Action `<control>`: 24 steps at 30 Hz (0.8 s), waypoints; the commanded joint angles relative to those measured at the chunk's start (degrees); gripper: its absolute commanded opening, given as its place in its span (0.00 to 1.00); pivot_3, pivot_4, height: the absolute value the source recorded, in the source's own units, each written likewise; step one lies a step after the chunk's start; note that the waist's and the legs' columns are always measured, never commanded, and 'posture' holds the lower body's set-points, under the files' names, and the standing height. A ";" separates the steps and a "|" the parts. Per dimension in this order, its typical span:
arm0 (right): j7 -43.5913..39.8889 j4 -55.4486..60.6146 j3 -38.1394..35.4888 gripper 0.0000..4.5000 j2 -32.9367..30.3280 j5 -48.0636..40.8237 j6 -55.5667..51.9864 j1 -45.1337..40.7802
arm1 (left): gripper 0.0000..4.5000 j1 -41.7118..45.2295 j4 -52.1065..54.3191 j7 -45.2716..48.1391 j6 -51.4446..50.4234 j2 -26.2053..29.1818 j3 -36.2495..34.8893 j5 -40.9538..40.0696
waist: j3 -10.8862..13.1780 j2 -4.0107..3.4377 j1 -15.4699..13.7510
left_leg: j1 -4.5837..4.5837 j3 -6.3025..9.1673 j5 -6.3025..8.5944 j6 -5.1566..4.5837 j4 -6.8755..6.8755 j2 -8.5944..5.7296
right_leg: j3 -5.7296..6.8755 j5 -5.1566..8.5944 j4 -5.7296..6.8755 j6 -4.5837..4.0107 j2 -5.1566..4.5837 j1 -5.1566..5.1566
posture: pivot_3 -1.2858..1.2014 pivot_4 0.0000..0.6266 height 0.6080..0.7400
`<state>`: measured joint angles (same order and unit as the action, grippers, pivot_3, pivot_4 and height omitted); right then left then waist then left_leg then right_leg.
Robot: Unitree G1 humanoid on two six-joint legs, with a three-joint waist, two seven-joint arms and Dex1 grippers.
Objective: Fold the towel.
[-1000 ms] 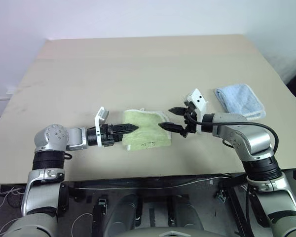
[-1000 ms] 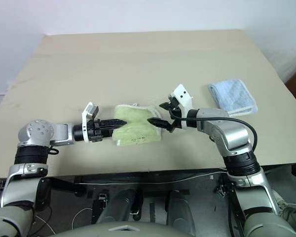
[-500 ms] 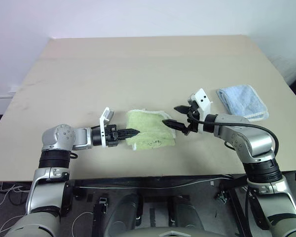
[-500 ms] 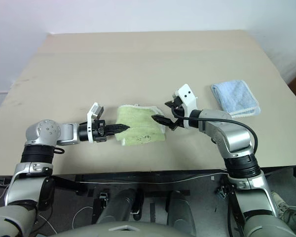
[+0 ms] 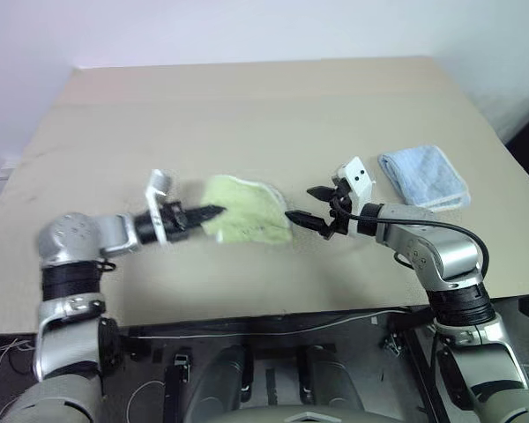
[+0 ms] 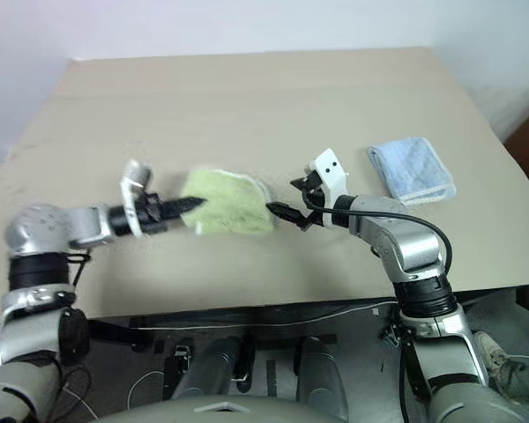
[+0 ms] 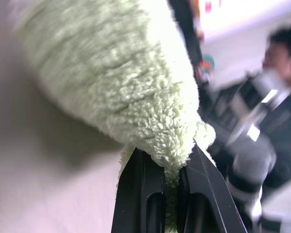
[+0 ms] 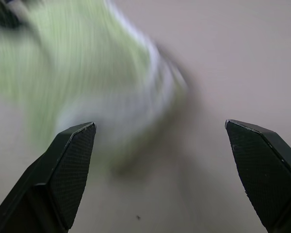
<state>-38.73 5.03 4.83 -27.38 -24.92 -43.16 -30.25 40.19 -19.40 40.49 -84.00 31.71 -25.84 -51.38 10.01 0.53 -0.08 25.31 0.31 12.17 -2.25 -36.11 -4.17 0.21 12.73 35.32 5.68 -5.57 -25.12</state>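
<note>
The left hand has its two black fingers pressed together on an edge of the light-green towel. The towel bulges out beyond the fingers, fluffy and lifted above the pale worktop. Behind it a dark blurred robot arm shows.

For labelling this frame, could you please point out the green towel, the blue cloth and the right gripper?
green towel [image 5: 247, 211]: left eye view, middle of its pile.
blue cloth [image 5: 423, 174]: left eye view, its centre.
right gripper [image 5: 307, 206]: left eye view, between its fingertips.
</note>
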 commanded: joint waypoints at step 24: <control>-3.67 -5.23 -0.94 1.00 1.96 2.78 4.87 -5.28 | 0.00 -3.67 -33.93 -21.24 42.09 18.27 -25.34 8.46 | -0.02 0.15 0.81 | 0.02 -0.01 -0.05 0.10 0.09 -0.02 | 0.00 -0.02 0.15 0.04 -0.02 -0.14 | 0.52 0.24 1.00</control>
<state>-41.64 -1.49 4.23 -24.78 -22.15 -39.47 -34.05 37.06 -56.64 19.52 -40.86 49.86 -49.18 -40.90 9.99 0.68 0.73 25.33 0.30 12.12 -2.15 -36.03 -4.19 0.21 12.70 35.48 5.72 -5.59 -25.25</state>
